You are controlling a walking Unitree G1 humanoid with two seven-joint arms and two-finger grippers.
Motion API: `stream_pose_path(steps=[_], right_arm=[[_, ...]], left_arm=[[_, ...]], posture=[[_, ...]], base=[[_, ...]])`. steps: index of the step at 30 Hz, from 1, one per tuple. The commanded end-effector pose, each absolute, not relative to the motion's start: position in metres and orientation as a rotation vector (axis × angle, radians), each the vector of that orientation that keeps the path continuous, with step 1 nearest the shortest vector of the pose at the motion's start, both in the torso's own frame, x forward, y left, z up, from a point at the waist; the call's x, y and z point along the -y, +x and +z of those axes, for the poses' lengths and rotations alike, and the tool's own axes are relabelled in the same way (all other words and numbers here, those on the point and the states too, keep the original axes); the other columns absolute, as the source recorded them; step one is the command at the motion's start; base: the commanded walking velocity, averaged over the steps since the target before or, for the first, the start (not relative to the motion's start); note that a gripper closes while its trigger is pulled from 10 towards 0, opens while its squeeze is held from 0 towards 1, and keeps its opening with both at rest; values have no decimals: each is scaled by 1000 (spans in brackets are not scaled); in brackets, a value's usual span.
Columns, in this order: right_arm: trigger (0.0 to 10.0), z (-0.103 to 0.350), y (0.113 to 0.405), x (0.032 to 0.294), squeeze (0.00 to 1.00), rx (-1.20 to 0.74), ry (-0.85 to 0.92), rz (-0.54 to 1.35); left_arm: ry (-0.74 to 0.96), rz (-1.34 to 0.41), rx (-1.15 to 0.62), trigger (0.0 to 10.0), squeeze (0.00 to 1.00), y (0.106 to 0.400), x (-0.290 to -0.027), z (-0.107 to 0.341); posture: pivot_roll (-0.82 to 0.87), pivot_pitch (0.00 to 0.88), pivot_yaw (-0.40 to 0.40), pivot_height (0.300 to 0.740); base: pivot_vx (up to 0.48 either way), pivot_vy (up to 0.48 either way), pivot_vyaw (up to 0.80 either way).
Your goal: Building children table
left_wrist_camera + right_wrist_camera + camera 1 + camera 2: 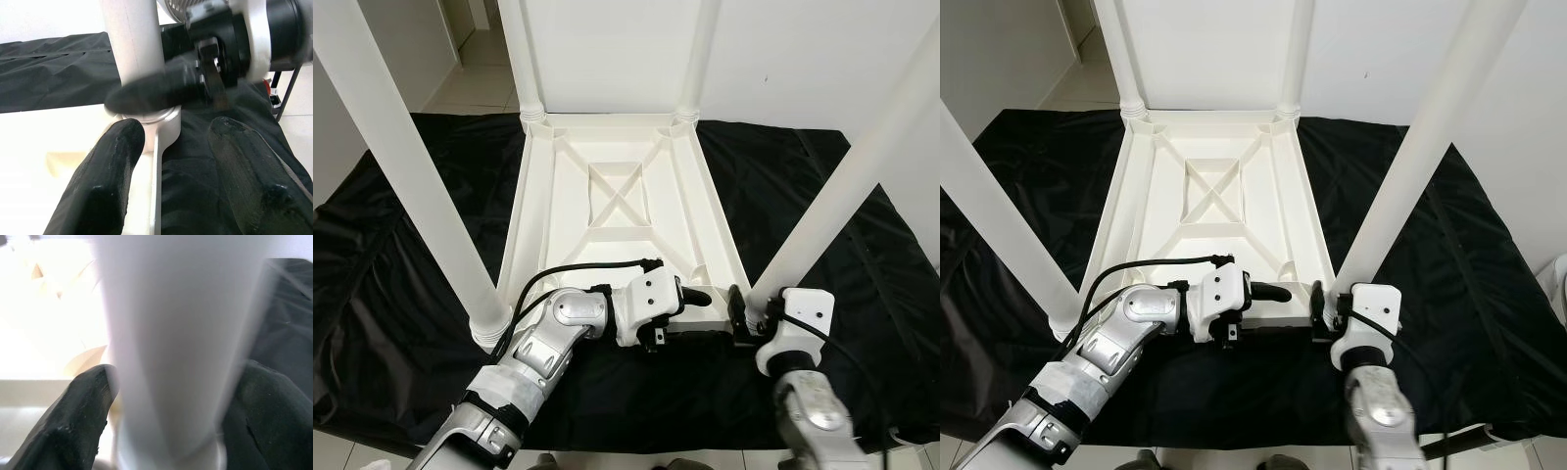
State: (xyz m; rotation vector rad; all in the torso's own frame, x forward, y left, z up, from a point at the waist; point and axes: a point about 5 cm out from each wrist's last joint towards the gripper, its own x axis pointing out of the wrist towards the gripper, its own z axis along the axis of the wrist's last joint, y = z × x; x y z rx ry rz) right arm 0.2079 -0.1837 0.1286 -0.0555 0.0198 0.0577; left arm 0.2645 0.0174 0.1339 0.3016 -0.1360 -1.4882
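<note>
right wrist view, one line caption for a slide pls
Right gripper fingers straddling a white table leg near its socket, black cloth behind.

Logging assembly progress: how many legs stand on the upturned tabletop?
4. Far left leg, far right leg, near left leg, near right leg, which the right gripper straddles. None looks hidden.
</note>
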Motion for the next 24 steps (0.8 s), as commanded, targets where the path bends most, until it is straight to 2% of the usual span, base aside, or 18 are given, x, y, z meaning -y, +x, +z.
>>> stream_pose_path(steps=[1, 13, 14, 16, 17, 24], right_arm=[[10000, 131, 209, 189, 0, -10, -41, 115], [10000, 130, 225, 199, 0, -39, -185, 396], [4902, 128, 227, 200, 0, -47, -189, 419], [4902, 127, 228, 201, 0, -55, -190, 442], [0, 125, 229, 200, 0, -63, -197, 458], [0, 123, 230, 200, 0, -71, -205, 497]], left_arm=[[322, -1521, 128, 10000, 0, 260, -17, 131], [326, -1534, 130, 10000, 0, 259, -16, 132], [325, -1536, 126, 10000, 0, 259, -16, 132], [323, -1539, 122, 10000, 0, 259, -16, 131], [321, -1540, 119, 10000, 0, 258, -17, 131], [319, -1533, 113, 10000, 0, 257, -18, 130]], posture=[[-98, 0, 14, 740], [-89, 0, 14, 740], [-84, 0, 11, 740], [-84, 0, 11, 740], [-78, 0, 6, 740], [-74, 0, -1, 740]], base=[[0, 0, 0], [0, 0, 0], [0, 0, 0], [0, 0, 0], [0, 0, 0], [0, 0, 0]])
